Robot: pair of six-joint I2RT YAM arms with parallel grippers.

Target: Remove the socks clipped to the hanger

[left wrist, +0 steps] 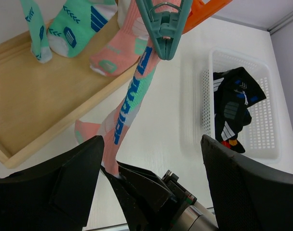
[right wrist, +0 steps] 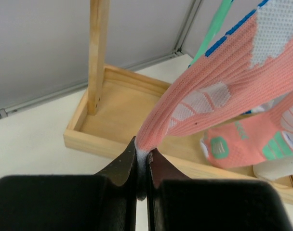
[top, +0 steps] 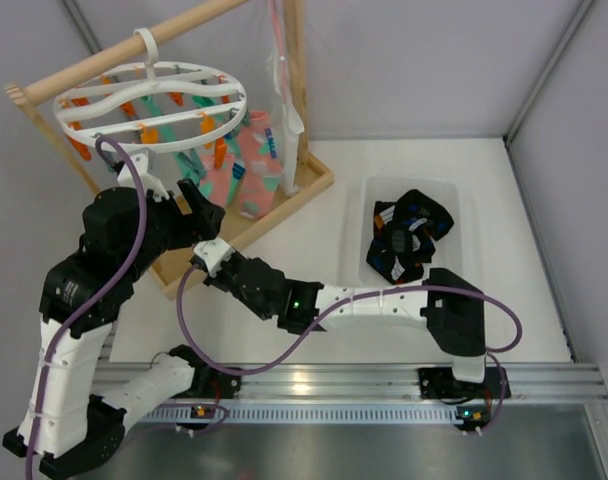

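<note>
The white ring hanger (top: 149,100) hangs from the wooden rail with pink and mint socks (top: 249,165) clipped under it. In the left wrist view a teal clip (left wrist: 163,26) pinches the top of a long pink sock (left wrist: 137,82) with blue lettering. My right gripper (right wrist: 142,151) is shut on that sock's lower end (right wrist: 209,82) and holds it taut; it also shows from above (top: 206,258). My left gripper (left wrist: 150,139) stands open, its fingers wide apart below the clip and touching neither clip nor sock. Mint socks (left wrist: 76,24) and another pink sock (left wrist: 120,53) hang behind.
The wooden frame's base tray (right wrist: 117,110) and its upright post (right wrist: 98,53) stand right behind the socks. To the right sits a white perforated bin (top: 454,195) holding black socks (top: 409,235). Grey walls close in the back and the right side.
</note>
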